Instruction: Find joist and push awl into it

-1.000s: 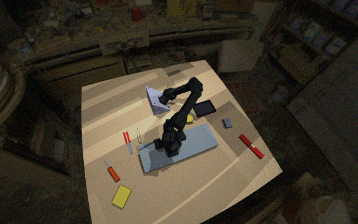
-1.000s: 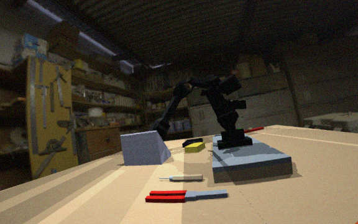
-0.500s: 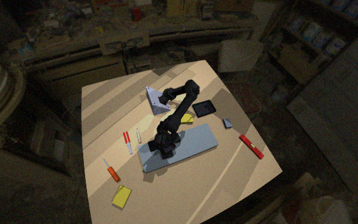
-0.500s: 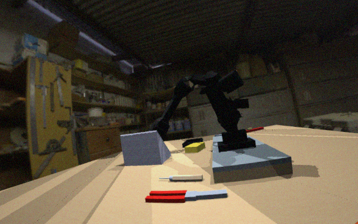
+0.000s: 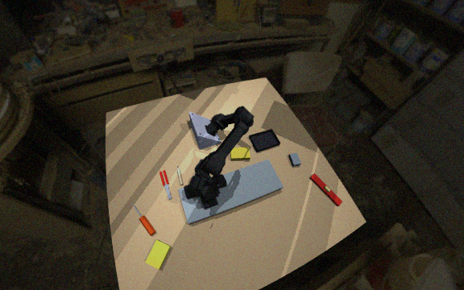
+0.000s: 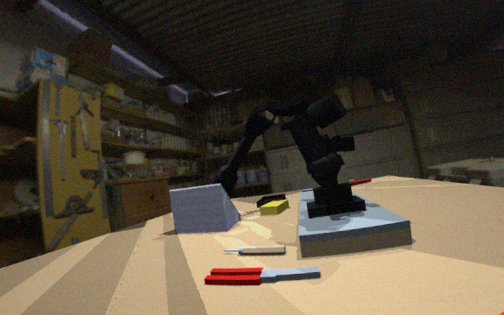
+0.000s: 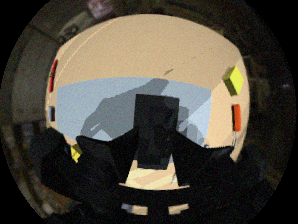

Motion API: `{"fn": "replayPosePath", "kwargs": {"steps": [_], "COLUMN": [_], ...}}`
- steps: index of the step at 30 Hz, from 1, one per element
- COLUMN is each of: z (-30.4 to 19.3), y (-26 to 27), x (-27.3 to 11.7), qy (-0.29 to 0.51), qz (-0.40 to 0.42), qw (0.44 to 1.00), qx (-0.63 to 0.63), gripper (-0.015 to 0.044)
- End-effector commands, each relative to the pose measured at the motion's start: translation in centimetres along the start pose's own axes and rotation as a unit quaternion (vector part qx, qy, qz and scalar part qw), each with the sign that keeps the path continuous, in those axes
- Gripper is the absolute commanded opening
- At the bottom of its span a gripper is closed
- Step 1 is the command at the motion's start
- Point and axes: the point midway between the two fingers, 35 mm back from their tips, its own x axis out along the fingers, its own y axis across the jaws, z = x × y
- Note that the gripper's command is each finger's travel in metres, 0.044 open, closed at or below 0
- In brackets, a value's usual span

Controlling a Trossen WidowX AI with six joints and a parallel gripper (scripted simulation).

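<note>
The black stud finder is flat on, or just above, the blue-grey floor panel, near the panel's left end in the top view. My gripper points down and is shut on the stud finder. The black tray lies behind the panel. A thin cream-handled tool and an orange-handled tool both have thin metal shafts; which is the awl is unclear. No display is legible on the stud finder.
A lilac wedge block stands near the arm's base. Red-handled pliers lie left of the panel. One yellow block is behind it, another front left. A small blue-grey block and red level are right.
</note>
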Motion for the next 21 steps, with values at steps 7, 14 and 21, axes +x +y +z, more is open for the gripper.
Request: {"fn": "replayPosePath", "kwargs": {"steps": [7,14,21], "z": [0.0,0.0,0.0], "y": [-2.5,-4.1,-5.8], "x": [0.0,0.0,-0.1], "qy": [0.001,0.001,0.001], "qz": [-0.002,-0.002,-0.003], "qw": [1.0,1.0,1.0], "qx": [0.0,0.0,0.0], "gripper": [0.0,0.0,0.0]}}
